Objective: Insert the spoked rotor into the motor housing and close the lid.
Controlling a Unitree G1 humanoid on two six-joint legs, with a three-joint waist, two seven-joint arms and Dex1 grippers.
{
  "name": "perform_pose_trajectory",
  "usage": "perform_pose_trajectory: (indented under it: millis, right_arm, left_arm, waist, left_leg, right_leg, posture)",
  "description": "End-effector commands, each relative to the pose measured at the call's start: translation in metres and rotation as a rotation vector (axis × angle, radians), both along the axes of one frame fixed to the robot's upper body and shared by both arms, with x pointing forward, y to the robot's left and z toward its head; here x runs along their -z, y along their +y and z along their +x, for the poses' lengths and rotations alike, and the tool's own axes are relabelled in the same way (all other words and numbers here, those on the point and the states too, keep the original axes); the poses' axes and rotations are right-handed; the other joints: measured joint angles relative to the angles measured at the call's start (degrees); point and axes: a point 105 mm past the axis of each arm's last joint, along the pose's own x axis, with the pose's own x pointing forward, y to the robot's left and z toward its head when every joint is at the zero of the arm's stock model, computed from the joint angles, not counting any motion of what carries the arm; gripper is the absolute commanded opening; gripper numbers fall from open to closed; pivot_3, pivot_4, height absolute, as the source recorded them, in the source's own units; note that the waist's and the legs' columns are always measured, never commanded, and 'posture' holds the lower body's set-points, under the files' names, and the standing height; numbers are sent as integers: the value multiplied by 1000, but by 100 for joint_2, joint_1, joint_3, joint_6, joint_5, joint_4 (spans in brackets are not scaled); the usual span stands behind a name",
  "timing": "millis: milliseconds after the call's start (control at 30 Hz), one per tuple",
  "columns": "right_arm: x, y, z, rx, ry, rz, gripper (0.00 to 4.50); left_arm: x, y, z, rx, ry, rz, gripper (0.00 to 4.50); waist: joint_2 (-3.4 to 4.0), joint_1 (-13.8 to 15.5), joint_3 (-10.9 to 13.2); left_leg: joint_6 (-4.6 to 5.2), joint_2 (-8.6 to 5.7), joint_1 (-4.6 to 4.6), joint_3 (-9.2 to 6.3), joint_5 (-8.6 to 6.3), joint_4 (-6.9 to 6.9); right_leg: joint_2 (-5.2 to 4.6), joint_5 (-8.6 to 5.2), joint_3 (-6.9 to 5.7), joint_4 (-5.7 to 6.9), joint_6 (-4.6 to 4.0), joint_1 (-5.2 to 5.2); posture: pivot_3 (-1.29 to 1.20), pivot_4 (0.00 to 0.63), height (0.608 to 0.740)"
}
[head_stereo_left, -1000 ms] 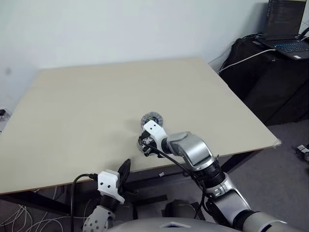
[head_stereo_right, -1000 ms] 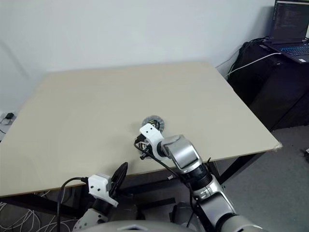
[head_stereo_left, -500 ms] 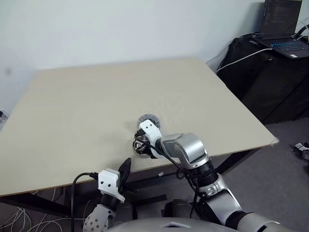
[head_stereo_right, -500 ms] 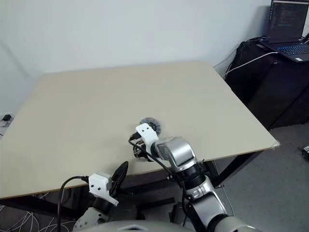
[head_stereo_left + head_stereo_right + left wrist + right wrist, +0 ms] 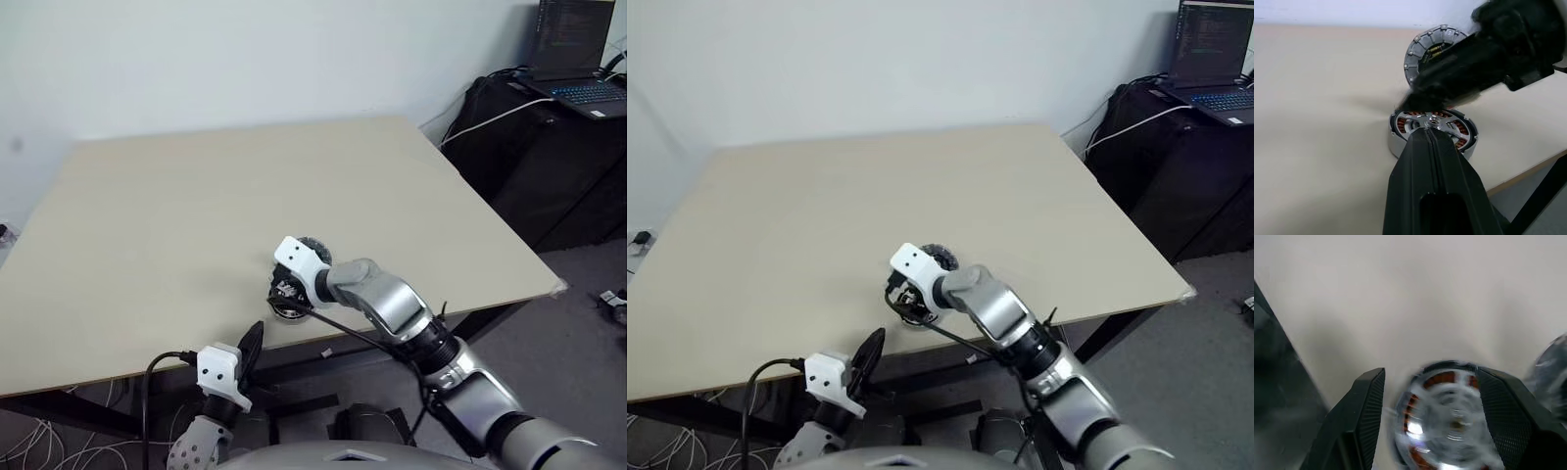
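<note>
The motor housing lies on the table near its front edge, copper coils showing in a ring. The spoked rotor sits in it, silver spokes and hub on top. In the right wrist view my right gripper is open, one finger on each side of the housing, pointing down at it. The lid, a grey disc with a dark centre, lies just beyond on the table and is partly hidden by the right gripper. My left gripper is shut and empty, level, just short of the table edge.
The beige table stretches far beyond and to the left of the parts. Its front edge runs right below the housing. A black stand with an open laptop and cables stands off the table's far right.
My right gripper has opened and its wrist has rolled, the hand shifting a little left over the housing. The left gripper has stayed still.
</note>
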Motion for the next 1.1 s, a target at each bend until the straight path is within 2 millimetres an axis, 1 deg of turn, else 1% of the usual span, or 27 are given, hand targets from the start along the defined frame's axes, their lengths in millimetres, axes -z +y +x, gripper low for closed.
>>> perform_pose_trajectory:
  millis: [33, 167, 233, 300, 500, 733, 833, 967, 1067, 1100]
  right_arm:
    - [-15, 6, -1, -132, -151, -1, 3160]
    - [-13, -2, -4, -208, -186, -36, 3160]
    - [-10, -8, -7, -256, -195, -68, 3160]
    - [-8, -12, -11, -301, -195, -93, 3160]
    - [-1, -21, -18, -393, -181, -169, 3160]
    - [9, -27, -14, -411, -159, -239, 3160]
    - [13, -28, -10, -409, -152, -263, 2507]
    - [19, -31, -5, -411, -147, -291, 1245]
    - [21, -31, -6, -424, -140, -304, 283]
    - [22, -31, -6, -430, -140, -309, 97]
  left_arm:
    - [-12, 12, 5, -45, -50, -15, 0]
    - [-15, 24, 6, -85, -63, -7, 0]
    - [-18, 36, 7, -120, -72, -10, 0]
    - [-20, 43, 8, -130, -76, -11, 0]
    - [-20, 48, 9, -144, -71, -31, 0]
    - [-18, 50, 8, -146, -64, -28, 0]
    - [-17, 49, 8, -145, -61, -28, 0]
    - [-16, 48, 7, -145, -60, -29, 0]
    - [-16, 47, 7, -146, -59, -30, 0]
    - [-16, 47, 7, -147, -58, -31, 0]
  waist:
    - [-2, -3, 2]
    - [-4, 10, 2]
    - [-8, 27, 4]
    - [-14, 46, 7]
    - [-20, 56, 10]
    - [-21, 68, 10]
    - [-22, 82, 10]
    - [-22, 90, 11]
    - [-21, 91, 10]
    - [-22, 91, 11]
  left_leg:
    - [0, 0, 0, 0, 0, 0]
    - [0, 3, 2, -1, 0, 0]
    - [0, 2, 2, 0, 0, 1]
    - [1, 0, 1, 0, 0, 1]
    - [0, 0, 1, 0, 0, 1]
    - [0, 1, 2, 0, 0, 1]
    - [0, 1, 2, 1, 0, 1]
    - [0, 1, 2, 1, 1, 1]
    - [0, 1, 4, 1, 1, 2]
    - [0, 1, 7, 1, 1, 2]
  right_leg:
    - [1, 0, 0, 0, 0, -1]
    - [4, 0, -1, 1, 0, 0]
    - [2, 0, -1, 0, 0, 1]
    - [-1, 0, -1, -2, 0, 3]
    - [-1, 0, -2, -3, 0, 3]
    - [1, 1, -2, -2, 0, 4]
    - [1, 1, -2, -2, 0, 4]
    - [1, 1, -2, -2, 0, 4]
    - [2, 1, -2, 0, 0, 5]
    - [2, 1, -2, 0, 1, 7]
  posture:
    - [0, 0, 740]
    - [0, 0, 740]
    - [0, 0, 740]
    - [0, 0, 740]
    - [0, 0, 740]
    - [0, 0, 740]
    - [0, 0, 740]
    - [0, 0, 740]
    - [0, 0, 740]
    - [0, 0, 740]
